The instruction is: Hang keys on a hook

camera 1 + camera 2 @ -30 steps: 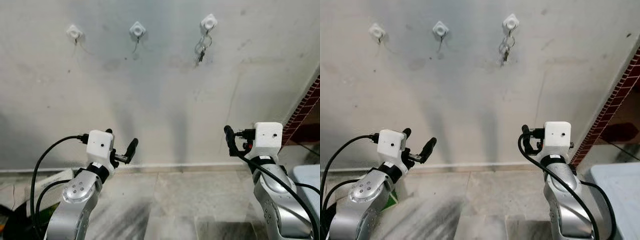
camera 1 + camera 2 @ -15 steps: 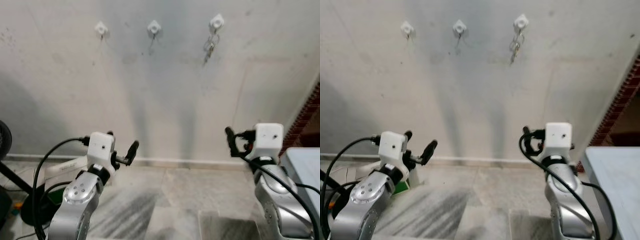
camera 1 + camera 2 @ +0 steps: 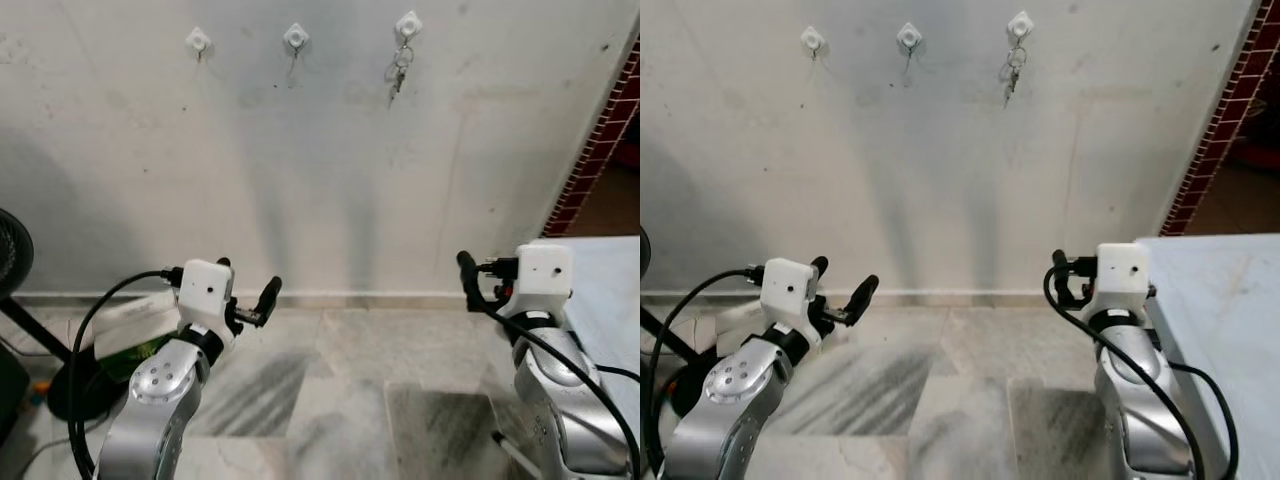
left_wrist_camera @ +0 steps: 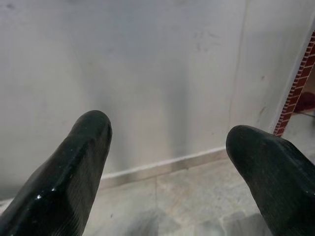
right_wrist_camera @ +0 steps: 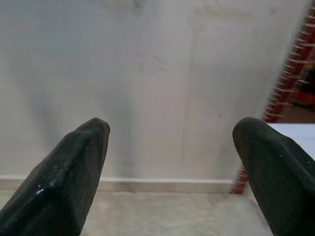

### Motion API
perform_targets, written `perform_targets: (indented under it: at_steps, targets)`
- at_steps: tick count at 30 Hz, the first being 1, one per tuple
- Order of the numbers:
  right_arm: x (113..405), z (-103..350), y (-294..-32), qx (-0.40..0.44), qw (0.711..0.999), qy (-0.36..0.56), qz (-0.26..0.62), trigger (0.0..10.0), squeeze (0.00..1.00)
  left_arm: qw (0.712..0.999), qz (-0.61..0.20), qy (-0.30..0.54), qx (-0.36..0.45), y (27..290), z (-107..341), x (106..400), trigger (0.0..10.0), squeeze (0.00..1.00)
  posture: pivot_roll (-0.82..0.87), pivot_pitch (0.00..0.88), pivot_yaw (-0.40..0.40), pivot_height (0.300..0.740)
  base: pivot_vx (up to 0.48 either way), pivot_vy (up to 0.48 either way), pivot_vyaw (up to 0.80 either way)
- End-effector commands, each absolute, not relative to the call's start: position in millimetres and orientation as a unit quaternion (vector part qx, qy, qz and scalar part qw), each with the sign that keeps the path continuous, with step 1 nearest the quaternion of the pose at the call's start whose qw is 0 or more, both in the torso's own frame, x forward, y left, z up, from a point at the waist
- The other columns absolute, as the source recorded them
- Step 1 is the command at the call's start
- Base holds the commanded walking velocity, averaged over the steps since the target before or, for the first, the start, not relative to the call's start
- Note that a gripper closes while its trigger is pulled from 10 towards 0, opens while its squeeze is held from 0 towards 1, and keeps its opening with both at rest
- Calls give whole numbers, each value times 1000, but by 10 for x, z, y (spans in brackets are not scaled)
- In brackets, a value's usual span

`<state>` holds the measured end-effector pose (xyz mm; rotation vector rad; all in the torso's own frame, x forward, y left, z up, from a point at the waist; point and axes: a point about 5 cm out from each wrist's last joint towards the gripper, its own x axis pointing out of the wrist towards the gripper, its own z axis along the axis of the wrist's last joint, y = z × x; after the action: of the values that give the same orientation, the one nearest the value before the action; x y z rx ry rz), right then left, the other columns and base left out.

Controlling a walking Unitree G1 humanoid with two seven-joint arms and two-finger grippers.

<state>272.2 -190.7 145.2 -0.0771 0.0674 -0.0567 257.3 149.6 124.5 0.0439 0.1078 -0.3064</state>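
the keys (image 3: 398, 72) hang from the rightmost wall hook (image 3: 408, 24) on the plaster wall (image 3: 320, 180), high above both arms and well apart from them; they dangle straight down, long axis vertical, ring at the hook and blades below. from the jaws the bunch lies up and forward, slightly to the robot's right of centre. the right gripper (image 3: 468, 272) sits on that side, so by judgement it is the nearer arm, though neither is close. the right wrist view shows this gripper's two fingers spread wide with bare wall between them, holding nothing. the left gripper (image 3: 248, 297) is likewise spread wide and empty, pointed at the wall's lower part and the skirting. judged from this layout the hanging is already done: keys on hook, both grippers free and low over the marble floor (image 3: 330, 400). counts: three white hooks in a row, namely left hook (image 3: 198, 40), middle hook (image 3: 296, 36) and the rightmost one; one bunch of keys, the number of keys in it too small to tell; two hooks bare of keys, the middle one with a thin dark line below it that i cannot identify. two arms, two grippers. a pale table edge (image 3: 610, 290) lies at the robot's right, a brick-red tiled strip (image 3: 600, 120) up the right side of the wall.
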Motion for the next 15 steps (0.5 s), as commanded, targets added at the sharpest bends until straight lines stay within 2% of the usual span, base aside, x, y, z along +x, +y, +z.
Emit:
perform_targets:
  at_steps: [1, 9, 15]
  targets:
    - [2731, 1495, -1922, -37, 999, 25, -29, 10000, 0, 986, -154, 52, 23, 1494, 1253, 2579, 10000, 0, -19, 0, 83, 740, -270, 0, 0]
    - [2743, 1506, -1930, -37, 999, 25, -29, 10000, 0, 986, -154, 52, 21, 1483, 1248, 2581, 10000, 0, -18, 0, 82, 740, -270, 0, 0]
    - [2755, 1510, -1903, -35, 999, 24, -26, 10000, 0, 986, -155, 52, 21, 1483, 1243, 2578, 10000, 0, -18, 0, 82, 740, -269, 0, -490]
